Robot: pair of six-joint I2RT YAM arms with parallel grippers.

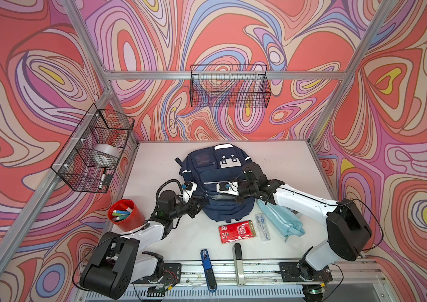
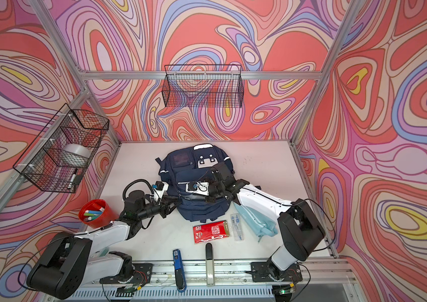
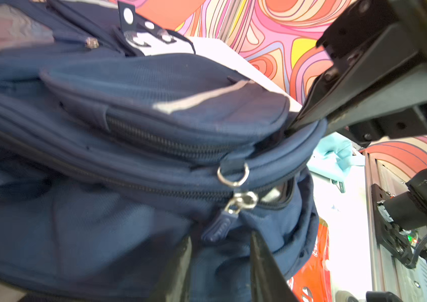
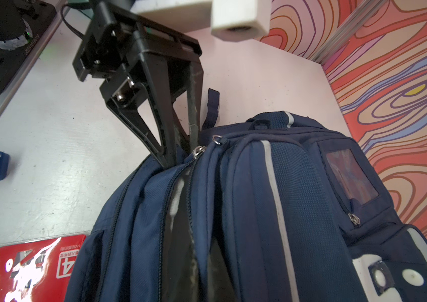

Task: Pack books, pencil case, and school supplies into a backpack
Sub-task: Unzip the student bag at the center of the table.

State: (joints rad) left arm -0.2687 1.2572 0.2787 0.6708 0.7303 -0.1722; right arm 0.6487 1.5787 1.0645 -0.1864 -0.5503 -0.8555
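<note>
While its jaws stand apart around a small navy zip tab (image 3: 219, 226), the left gripper (image 3: 221, 241) noses the large navy striped fabric backpack (image 1: 207, 170), mid-frame in both top views. The right gripper (image 3: 293, 126) is clamped on the bag's rim. Pinching the tab squarely, then drawing along the zip against that hold, should widen the mouth.

One backpack (image 1: 228, 210), one pencil case (image 1: 284, 222), one red packet (image 1: 236, 231), one pen pack (image 1: 262, 227), one blue stapler (image 1: 207, 269), one marker cup (image 1: 128, 222), two wire baskets (image 1: 229, 89) (image 1: 95, 151).
</note>
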